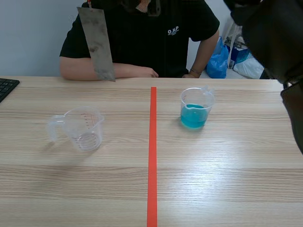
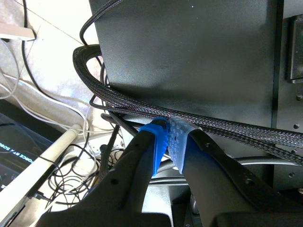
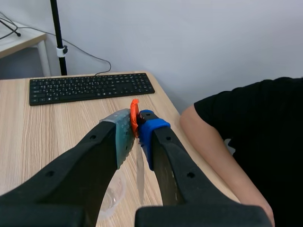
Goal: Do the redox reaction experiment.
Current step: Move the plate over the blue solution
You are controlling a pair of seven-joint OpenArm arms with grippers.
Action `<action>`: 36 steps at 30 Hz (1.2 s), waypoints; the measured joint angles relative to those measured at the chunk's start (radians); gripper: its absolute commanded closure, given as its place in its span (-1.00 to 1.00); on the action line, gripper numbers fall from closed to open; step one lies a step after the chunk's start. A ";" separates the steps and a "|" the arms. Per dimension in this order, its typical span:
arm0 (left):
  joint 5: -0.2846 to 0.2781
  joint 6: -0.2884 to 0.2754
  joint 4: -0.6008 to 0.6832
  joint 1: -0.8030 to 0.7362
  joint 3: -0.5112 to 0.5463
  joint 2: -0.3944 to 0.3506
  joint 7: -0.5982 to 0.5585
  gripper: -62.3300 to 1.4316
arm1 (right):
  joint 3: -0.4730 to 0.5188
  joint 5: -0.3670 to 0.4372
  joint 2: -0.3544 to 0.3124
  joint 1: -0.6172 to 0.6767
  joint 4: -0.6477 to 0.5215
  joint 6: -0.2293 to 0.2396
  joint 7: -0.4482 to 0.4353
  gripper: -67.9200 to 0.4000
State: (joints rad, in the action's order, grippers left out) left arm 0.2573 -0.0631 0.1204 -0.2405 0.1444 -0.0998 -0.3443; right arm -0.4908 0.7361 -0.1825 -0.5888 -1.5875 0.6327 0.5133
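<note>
Metal strip (image 1: 97, 45) is hanging in the upper left of the scene view, slightly tilted, its dull grey face mottled with dark stains and its lower end cut at a slant. The right gripper (image 3: 137, 130) is pinching it by the top. In the right wrist view the two dotted pads are pressing on an orange tab (image 3: 134, 116), and the thin edge of the sheet is dropping straight down between the fingers. The rim of the empty measuring cup (image 1: 83, 127) is showing just under that gripper.

In the scene view this cup, clear ribbed plastic with a handle, is standing at centre left on the pale wood-grain table (image 1: 227, 179). A clear beaker (image 1: 195, 108) holding blue liquid is sitting right of the red tape line (image 1: 152, 156), well apart from the strip. The right arm (image 1: 270, 38) is filling the upper right corner.

Only the right wrist view is showing the grip; only the scene view is showing the strip's flat face and the beaker.

The left gripper (image 2: 168, 137) is closed on nothing, its blue and pale pads meeting. Ahead of it are braided cables (image 2: 142, 101) and a black panel (image 2: 189, 47).

A person (image 1: 142, 38) in a black shirt is sitting across the table.
</note>
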 measured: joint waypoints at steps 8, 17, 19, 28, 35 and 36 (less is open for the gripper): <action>0.000 0.000 0.000 0.000 0.000 0.000 0.000 0.82 | 0.124 0.113 -0.159 0.011 -0.018 0.000 0.082 0.97; 0.000 0.000 0.000 0.000 0.000 0.000 0.000 0.82 | 0.241 0.180 -0.339 0.053 -0.018 0.000 0.105 0.97; 0.000 0.000 0.000 0.000 0.000 0.000 0.000 0.82 | 0.262 0.189 -0.369 0.067 -0.018 0.000 0.106 0.97; 0.000 0.000 0.000 0.000 0.000 0.000 0.000 0.82 | 0.267 0.190 -0.425 0.075 -0.018 0.000 0.106 0.97; 0.000 0.000 0.000 0.000 0.000 0.000 0.000 0.82 | 0.266 0.189 -0.424 0.110 -0.016 0.000 0.106 0.97; 0.000 0.000 0.000 0.000 0.000 0.000 0.000 0.82 | 0.266 0.189 -0.424 0.111 -0.016 0.000 0.106 0.97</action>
State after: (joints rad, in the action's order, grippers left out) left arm 0.2573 -0.0631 0.1204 -0.2405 0.1444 -0.0998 -0.3443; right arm -0.2245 0.9253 -0.6067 -0.4782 -1.6035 0.6327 0.6193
